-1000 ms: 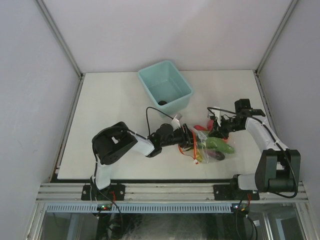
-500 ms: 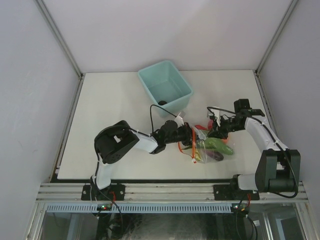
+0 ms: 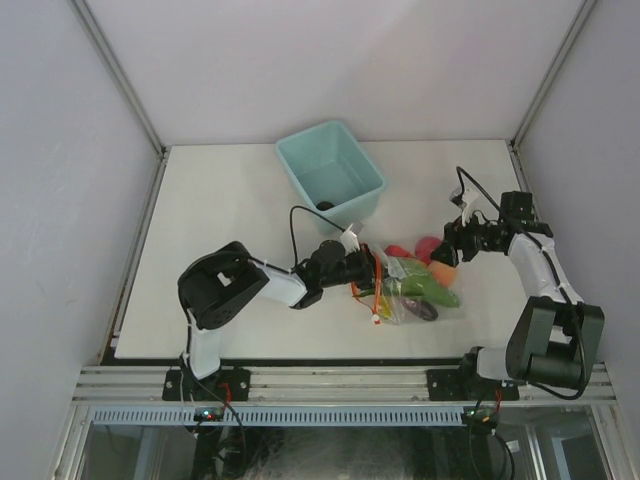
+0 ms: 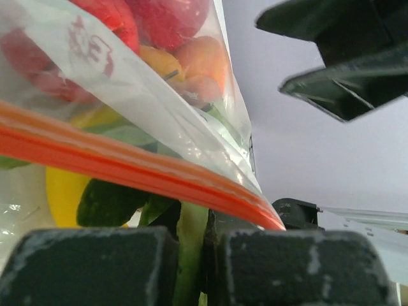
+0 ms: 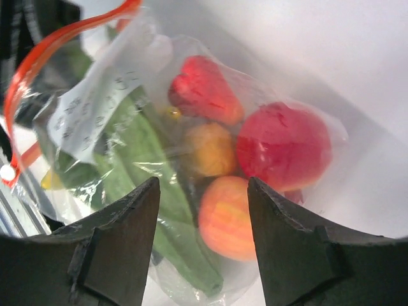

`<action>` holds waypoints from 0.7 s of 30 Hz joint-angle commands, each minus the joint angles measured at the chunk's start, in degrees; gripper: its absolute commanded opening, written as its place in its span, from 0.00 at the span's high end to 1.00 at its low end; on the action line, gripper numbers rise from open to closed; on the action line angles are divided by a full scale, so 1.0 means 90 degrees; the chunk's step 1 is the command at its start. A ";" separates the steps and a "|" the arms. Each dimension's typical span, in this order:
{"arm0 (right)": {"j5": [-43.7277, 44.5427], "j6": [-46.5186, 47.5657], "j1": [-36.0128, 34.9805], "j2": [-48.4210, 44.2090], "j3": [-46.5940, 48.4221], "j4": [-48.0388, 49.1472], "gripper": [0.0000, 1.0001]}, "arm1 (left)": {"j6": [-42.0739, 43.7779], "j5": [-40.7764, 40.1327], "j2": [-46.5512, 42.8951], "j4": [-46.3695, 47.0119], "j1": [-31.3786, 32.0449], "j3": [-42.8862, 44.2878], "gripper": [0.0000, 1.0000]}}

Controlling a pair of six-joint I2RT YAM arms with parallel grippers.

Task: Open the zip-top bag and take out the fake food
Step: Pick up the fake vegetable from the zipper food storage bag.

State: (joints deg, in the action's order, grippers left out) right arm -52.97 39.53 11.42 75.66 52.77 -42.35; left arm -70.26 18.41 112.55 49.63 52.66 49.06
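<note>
I'm watching my left gripper (image 3: pixel 366 270) pinching shut on a thin green piece of fake food at the zip-top bag's mouth, bag lying on the counter (image 3: pixel 220 230) with the fake food (image 3: pixel 426 288) inside, right gripper (image 3: pixel 450 245) hanging open just beside it, teal bin (image 3: pixel 330 172) sitting behind

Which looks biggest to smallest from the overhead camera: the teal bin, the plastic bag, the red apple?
1. teal bin: largest
2. zip-top bag: somewhat smaller, though crumpled
3. red apple: smallest by far

No legible txt; zip-top bag (image 5: pixel 191 159) has grey print, red logo (image 4: pixel 86 41); both unreadable.
</note>
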 commanded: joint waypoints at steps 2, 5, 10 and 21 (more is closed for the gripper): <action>0.0861 -0.1627 -0.0016 0.0558 0.0050 0.0817 0.39 | 0.0613 0.0053 -0.0552 0.0295 -0.0041 -0.0235 1.00; 0.1435 -0.1851 -0.0155 0.0762 0.0045 0.1038 0.35 | 0.0737 0.0063 -0.0653 0.0174 -0.0041 -0.0289 1.00; 0.2314 -0.2129 -0.0524 0.1111 0.0044 0.1377 0.33 | 0.0759 0.0087 -0.0755 0.0017 -0.0041 -0.0342 1.00; 0.3249 -0.2200 -0.0772 0.1687 0.0016 0.1656 0.37 | 0.0495 -0.0043 -0.1185 -0.0253 -0.0111 -0.0891 1.00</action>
State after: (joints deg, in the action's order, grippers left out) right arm -29.67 20.56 4.03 89.60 52.77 -30.11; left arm -65.39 18.24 106.69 47.66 52.29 44.23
